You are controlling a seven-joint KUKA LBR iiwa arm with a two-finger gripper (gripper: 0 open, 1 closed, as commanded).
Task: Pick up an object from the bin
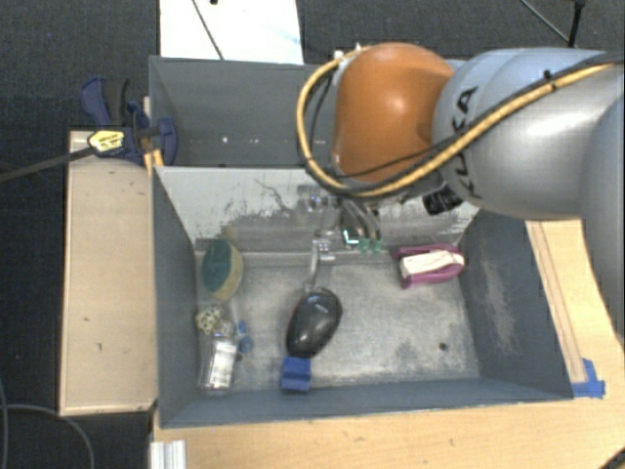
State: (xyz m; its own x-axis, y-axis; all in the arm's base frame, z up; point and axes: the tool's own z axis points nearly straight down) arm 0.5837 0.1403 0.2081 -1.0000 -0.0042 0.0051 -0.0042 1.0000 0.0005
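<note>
**A:** Where's the claw (320,260) right now?

**B:** Hanging under the orange wrist cover (386,106), just off the 12 o'clock end of a black computer mouse (313,322) near the middle of the bin (420,340) floor. Open or closed? Can't tell from up here.

**A:** And how does the mouse lie?

**B:** Flat, long axis running 1 o'clock to 7 o'clock, with the 1 o'clock end nearest the claw. A small blue piece (296,375) sits just beside its 7 o'clock end.

**A:** Neighbours?

**B:** Purple-and-white box (430,265) at 2 o'clock, green sponge (221,267) at 10, clear bottle (217,362) at 8, all apart from it.
</note>
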